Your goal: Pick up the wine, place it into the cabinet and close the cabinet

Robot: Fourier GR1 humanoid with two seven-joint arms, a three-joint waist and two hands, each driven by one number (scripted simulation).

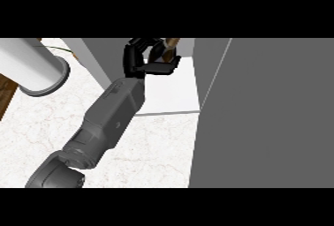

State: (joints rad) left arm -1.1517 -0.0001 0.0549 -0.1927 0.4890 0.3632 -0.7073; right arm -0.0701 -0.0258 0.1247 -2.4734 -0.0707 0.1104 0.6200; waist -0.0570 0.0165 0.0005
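Your black left hand (146, 59) was curled around the dark brown wine bottle (172, 45), holding it inside the open grey cabinet (207, 66), over its white floor (171, 90). Your right hand was unseen.

Black left hand (140, 59), grey forearm (111, 114); brown wine (172, 43); white faintly veined counter (157, 150); grey cabinet door (274, 110).

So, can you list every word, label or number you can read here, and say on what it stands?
None can be read.
wine: only a small brown part shows above the left hand, whose fingers curl round it; no label is visible.
cabinet and its door: plain, no text.
white cylinder: plain, no text.
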